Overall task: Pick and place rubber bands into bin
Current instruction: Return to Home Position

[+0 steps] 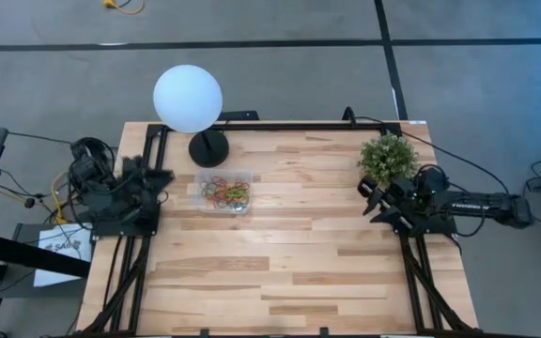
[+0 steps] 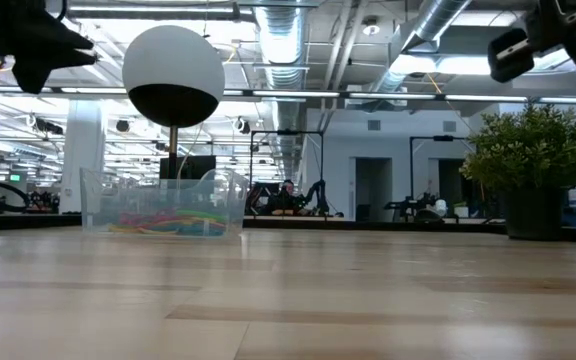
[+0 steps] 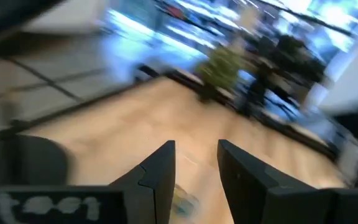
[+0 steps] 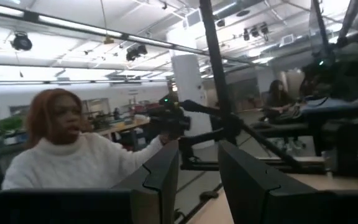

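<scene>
Pale wood desk (image 1: pixel 280 272) on grey floor (image 1: pixel 64 75): the bin (image 2: pixel 96 200) sits near the far edge by the lamp base (image 1: pixel 208 148), rubber bands (image 1: pixel 226 193) heaped inside. Left tool (image 1: pixel 162 176) hangs over the left edge, right tool (image 1: pixel 376 202) over the right edge by the plant (image 1: pixel 388 158), both released. Only the right wrist view shows a person (image 4: pixel 73 165) in a white sweater; both it and the low view show the ceiling.
</scene>
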`<action>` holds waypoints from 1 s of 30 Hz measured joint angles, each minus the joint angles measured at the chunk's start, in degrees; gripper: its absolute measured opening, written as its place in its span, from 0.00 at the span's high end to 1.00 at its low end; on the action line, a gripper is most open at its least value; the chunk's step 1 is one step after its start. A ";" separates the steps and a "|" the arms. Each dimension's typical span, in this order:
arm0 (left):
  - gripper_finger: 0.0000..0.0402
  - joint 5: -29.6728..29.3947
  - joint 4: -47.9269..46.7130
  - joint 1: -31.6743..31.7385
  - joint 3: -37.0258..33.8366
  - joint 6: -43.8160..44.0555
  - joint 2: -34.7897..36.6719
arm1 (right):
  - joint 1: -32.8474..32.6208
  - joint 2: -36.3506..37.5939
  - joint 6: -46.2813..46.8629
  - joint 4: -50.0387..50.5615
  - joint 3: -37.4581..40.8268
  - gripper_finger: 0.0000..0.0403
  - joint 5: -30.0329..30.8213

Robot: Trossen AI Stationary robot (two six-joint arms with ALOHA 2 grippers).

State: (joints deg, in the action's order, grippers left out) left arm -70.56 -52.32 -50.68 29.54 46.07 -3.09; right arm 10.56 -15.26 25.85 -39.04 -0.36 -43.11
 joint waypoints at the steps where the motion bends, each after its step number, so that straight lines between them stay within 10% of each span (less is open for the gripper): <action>1: 0.73 2.78 3.51 -0.34 -1.39 -2.50 -0.02 | 0.19 0.00 -0.50 -0.15 0.00 0.73 0.26; 15: 0.73 27.93 53.76 -1.44 -21.40 -44.84 0.21 | 0.16 -0.02 -2.35 0.03 0.07 0.73 4.63; 30: 0.73 39.86 55.87 -0.34 -21.57 -51.50 0.26 | -0.08 -0.09 -10.87 3.33 0.07 0.73 4.66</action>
State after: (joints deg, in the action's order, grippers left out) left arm -30.70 3.55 -51.02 7.97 -5.43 -2.83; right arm 10.48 -15.35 14.98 -35.70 -0.30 -38.46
